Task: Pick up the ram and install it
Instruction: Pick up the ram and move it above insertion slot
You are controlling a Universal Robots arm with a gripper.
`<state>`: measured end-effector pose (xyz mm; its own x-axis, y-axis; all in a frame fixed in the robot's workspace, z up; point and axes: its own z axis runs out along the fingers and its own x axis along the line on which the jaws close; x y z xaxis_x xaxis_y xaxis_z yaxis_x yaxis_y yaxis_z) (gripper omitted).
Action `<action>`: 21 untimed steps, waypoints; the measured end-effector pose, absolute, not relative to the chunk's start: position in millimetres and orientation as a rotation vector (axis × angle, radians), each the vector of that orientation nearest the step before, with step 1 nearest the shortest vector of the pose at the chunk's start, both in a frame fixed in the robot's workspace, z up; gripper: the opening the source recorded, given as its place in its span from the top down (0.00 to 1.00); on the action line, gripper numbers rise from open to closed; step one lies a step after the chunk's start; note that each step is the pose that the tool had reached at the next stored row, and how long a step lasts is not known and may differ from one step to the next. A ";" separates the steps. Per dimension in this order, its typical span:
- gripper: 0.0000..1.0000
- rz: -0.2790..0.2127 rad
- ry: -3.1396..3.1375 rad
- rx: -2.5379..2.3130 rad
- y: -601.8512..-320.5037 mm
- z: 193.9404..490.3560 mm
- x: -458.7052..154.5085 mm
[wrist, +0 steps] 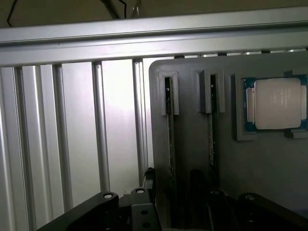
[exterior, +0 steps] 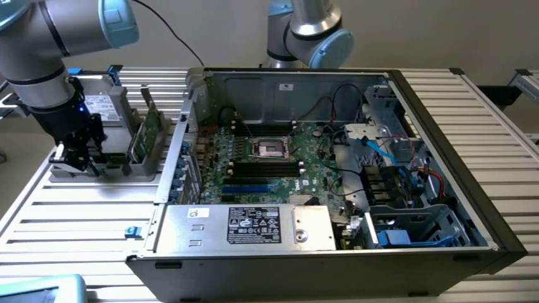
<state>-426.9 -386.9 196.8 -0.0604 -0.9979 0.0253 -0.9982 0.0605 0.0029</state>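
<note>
While the tool point(exterior: 74, 159) hangs, jaws apart, at the exterior view's left, the ram point(exterior: 150, 131) stands on edge just right of it, long axis running left-right across the frame.

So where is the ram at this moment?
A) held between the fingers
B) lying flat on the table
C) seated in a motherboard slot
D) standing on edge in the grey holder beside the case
D: the green ram stands on edge in a slot of the grey holder, at the exterior view's left of the open case.
</note>
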 end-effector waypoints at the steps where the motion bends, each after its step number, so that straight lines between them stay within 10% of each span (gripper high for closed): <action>1: 0.57 0.024 -2.273 2.139 -386.9 196.7 -426.9; 6: 0.59 0.024 -2.273 2.139 -386.8 196.6 -426.9; 12: 0.86 0.024 -2.273 2.140 -386.8 197.7 -426.9; 21: 0.86 0.027 -2.265 2.145 -386.8 208.2 -427.1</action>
